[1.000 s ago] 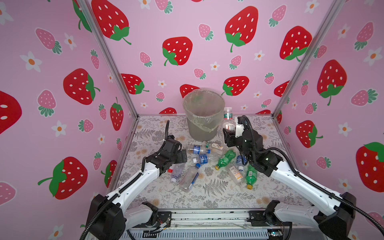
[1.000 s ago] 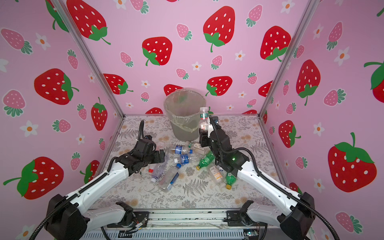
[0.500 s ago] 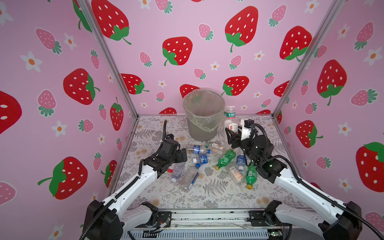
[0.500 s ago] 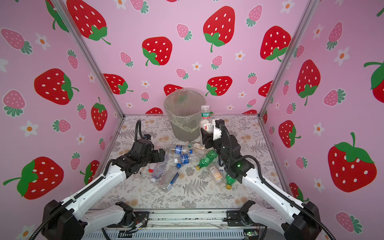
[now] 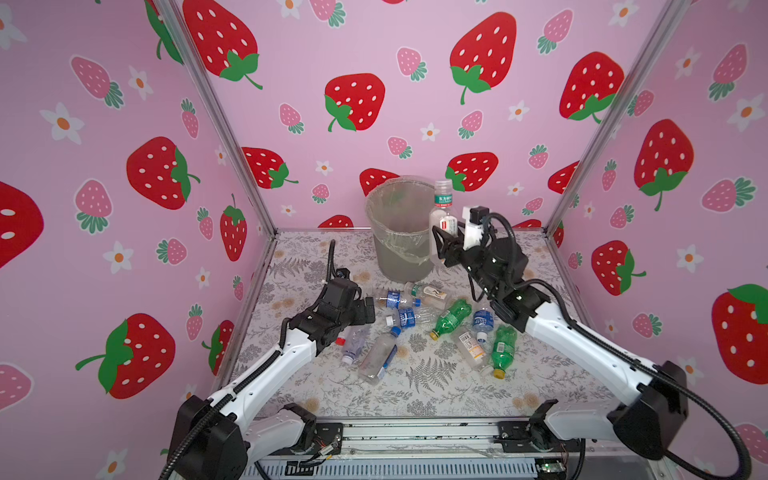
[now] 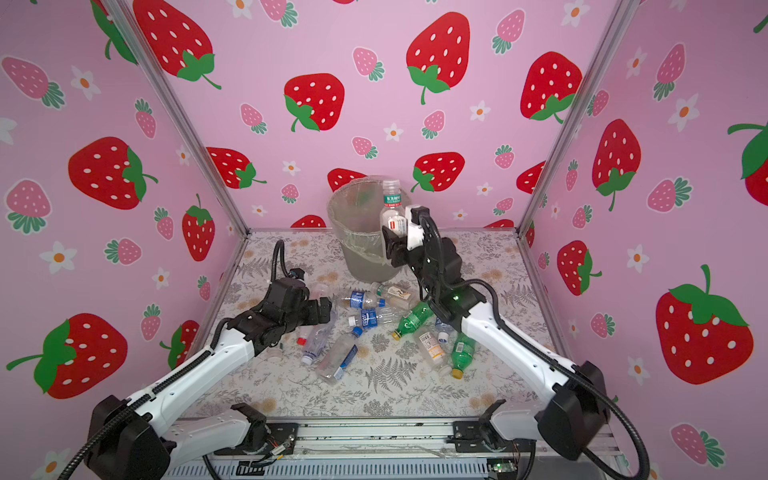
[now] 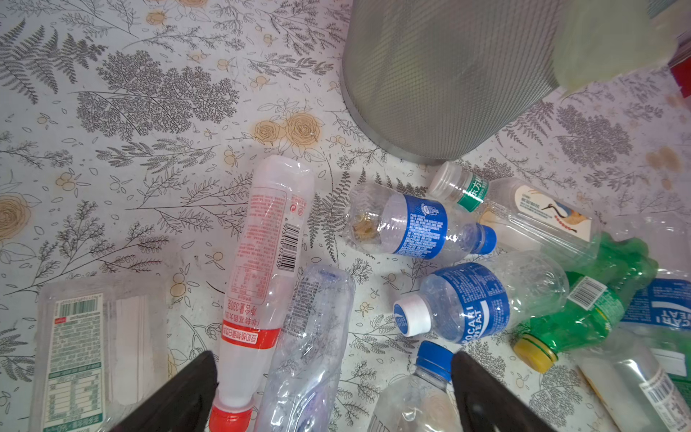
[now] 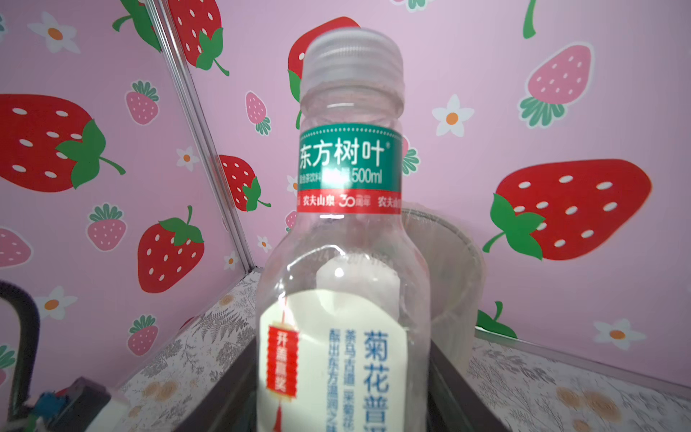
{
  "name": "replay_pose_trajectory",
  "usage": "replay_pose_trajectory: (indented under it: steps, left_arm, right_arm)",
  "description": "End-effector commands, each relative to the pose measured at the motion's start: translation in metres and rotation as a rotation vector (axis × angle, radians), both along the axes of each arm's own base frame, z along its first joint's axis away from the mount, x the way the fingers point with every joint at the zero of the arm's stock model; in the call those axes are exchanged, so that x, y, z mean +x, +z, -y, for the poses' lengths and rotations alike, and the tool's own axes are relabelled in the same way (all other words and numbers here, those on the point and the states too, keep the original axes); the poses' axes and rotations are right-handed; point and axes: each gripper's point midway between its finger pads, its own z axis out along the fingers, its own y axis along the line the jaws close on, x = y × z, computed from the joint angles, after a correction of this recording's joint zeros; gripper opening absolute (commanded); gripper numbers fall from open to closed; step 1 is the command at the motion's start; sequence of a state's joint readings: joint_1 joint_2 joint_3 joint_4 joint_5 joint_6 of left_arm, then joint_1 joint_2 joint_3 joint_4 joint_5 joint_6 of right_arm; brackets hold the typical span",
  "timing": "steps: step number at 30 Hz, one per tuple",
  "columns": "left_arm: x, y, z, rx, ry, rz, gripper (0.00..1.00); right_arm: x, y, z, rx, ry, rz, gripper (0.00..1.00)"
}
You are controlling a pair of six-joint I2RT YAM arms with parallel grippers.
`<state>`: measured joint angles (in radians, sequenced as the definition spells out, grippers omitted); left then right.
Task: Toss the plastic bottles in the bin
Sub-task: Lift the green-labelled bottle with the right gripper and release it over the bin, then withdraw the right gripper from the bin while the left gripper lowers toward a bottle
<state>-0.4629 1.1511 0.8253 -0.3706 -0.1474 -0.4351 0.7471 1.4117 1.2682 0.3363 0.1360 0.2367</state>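
Right fingers (image 8: pixel 458 402) are clamped on a clear bottle (image 8: pixel 347 262), one dark pad on each side of its lower body. It stands upright in them, pale cap on top, green band round the neck. Both top views show the right gripper (image 5: pixel 449 235) holding the clear bottle (image 6: pixel 392 212) clear of the table (image 5: pixel 436 395). It is a little in front of the right side of the bin (image 5: pixel 397 249), with the cap poking above the rim. It is not over the opening yet. The bin stands at the back middle of the table, with a bag (image 5: pixel 401 245) folded over its rim.

Left fingers (image 7: pixel 187 396) are spread wide with nothing in them. The left gripper (image 5: pixel 365 309) hangs low over the left end of the bottles (image 5: pixel 405 318), which lie scattered on the table in front of the bin, between the two arms. From the left wrist you look down between the fingers onto three of them. A red-cap bottle (image 7: pixel 261 262) lies by one finger, a crumpled bottle (image 7: pixel 310 336) is in the middle, and a blue-cap bottle (image 7: pixel 430 374) lies by the other finger. Whether a finger touches any of them, I can't tell. Beyond these lie two blue-label bottles (image 7: pixel 415 224) and a green bottle (image 7: pixel 590 310) with a yellow cap. A second green one (image 5: pixel 503 349) lies close to the right arm.
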Motion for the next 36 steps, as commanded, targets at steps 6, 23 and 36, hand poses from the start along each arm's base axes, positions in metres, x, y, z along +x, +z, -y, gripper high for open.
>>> replay_pose_trajectory:
  steps: [6,23,36]
  left_arm:
    - [-0.002,0.002,0.002,-0.04,0.028,-0.016,0.99]
    - [-0.009,0.005,-0.004,-0.028,0.031,-0.008,0.99]
    - [-0.019,0.005,-0.003,-0.053,0.016,-0.028,0.99]
  right_arm:
    - [0.111,0.049,-0.067,-0.017,0.054,-0.003,0.99]
    - [0.036,0.033,0.005,0.012,0.017,0.029,0.99]
    - [0.003,-0.044,0.054,-0.006,-0.051,-0.173,0.99]
